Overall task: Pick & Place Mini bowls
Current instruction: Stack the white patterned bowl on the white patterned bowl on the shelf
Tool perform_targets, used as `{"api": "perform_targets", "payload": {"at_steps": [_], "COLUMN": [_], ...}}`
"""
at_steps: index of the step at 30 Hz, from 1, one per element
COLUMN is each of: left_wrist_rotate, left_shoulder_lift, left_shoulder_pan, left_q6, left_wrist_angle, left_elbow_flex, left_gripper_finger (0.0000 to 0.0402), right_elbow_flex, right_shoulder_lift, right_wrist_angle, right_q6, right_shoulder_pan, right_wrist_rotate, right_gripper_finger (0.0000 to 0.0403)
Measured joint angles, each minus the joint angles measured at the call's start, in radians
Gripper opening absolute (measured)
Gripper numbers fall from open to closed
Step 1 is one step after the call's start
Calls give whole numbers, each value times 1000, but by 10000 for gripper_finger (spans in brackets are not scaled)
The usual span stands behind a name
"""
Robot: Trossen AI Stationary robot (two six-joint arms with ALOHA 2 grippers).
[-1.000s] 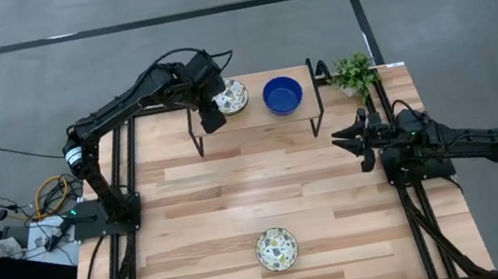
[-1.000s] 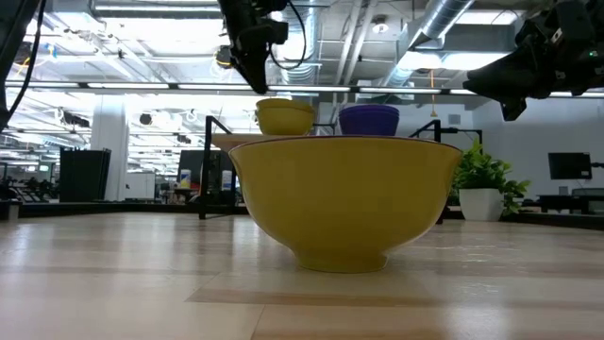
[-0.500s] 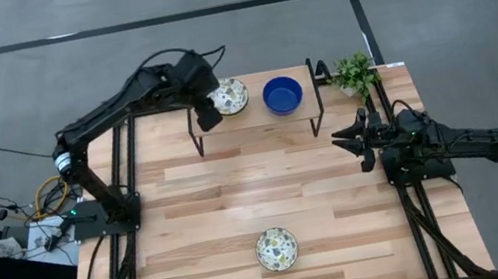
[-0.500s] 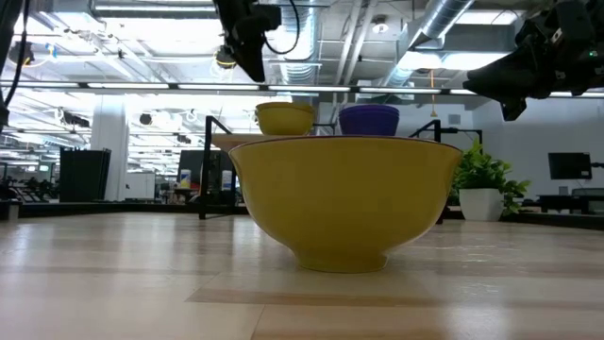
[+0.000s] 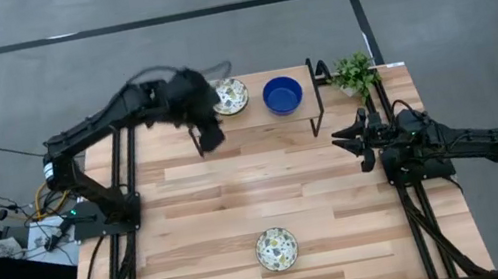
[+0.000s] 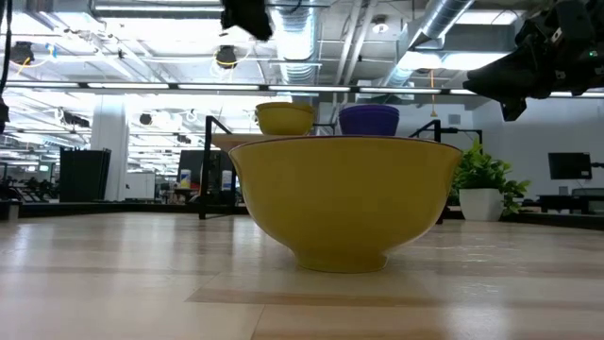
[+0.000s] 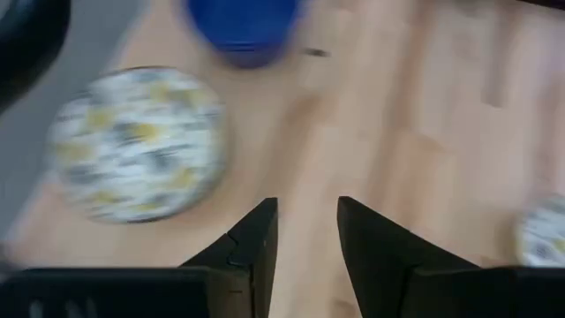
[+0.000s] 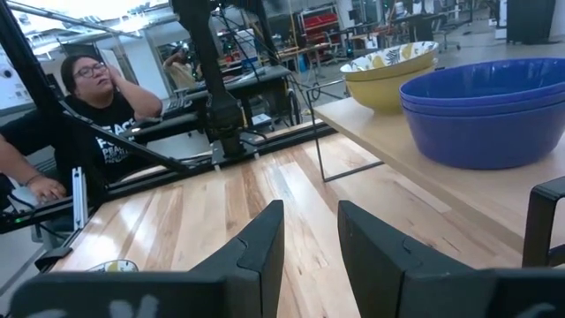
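Jaws on the left gripper (image 7: 305, 231) stand narrowly apart and hold nothing; left wrist view shows bare wood between the fingers. High view puts that gripper (image 5: 209, 134) over the front edge of the small raised shelf (image 5: 256, 118) at the far side of the desk (image 5: 201, 218), just beside the patterned bowl (image 5: 230, 95) on the shelf. Blue bowl (image 5: 282, 94) sits next to it on the shelf, apart from it. Second patterned bowl (image 5: 275, 249) sits alone near the front middle of the desk, well apart from both arms.

Right gripper (image 5: 355, 139) hangs at the right side of the desk, near the plant (image 5: 353, 71), jaws a little apart and empty in the right wrist view (image 8: 309, 231).

Low view only: front bowl (image 6: 343, 200) has a plain yellow outside, fills the middle, shelf bowls seen behind it. Right wrist view only: blue bowl (image 8: 485, 110) looks like two stacked, and a person (image 8: 84, 106) sits beyond the desk. Left wrist view is blurred, shows all three bowls from above.
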Motion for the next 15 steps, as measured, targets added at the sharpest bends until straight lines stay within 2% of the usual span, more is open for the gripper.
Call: {"api": "perform_targets", "payload": {"at_steps": [8, 15], "left_wrist_rotate": [-3, -84], "left_shoulder_lift": [33, 124], "left_shoulder_pan": [-306, -499], "left_q6": [-35, -89], "left_wrist_angle": [0, 6], "left_elbow_flex": [0, 0], "left_gripper_finger": [117, 117], "right_elbow_flex": [0, 0], "right_shoulder_lift": [0, 0], "right_wrist_angle": [0, 0], "right_q6": [-1, -3], "right_shoulder_pan": [0, 0], "right_wrist_rotate": [0, 0], "right_gripper_finger": [98, 98]}}
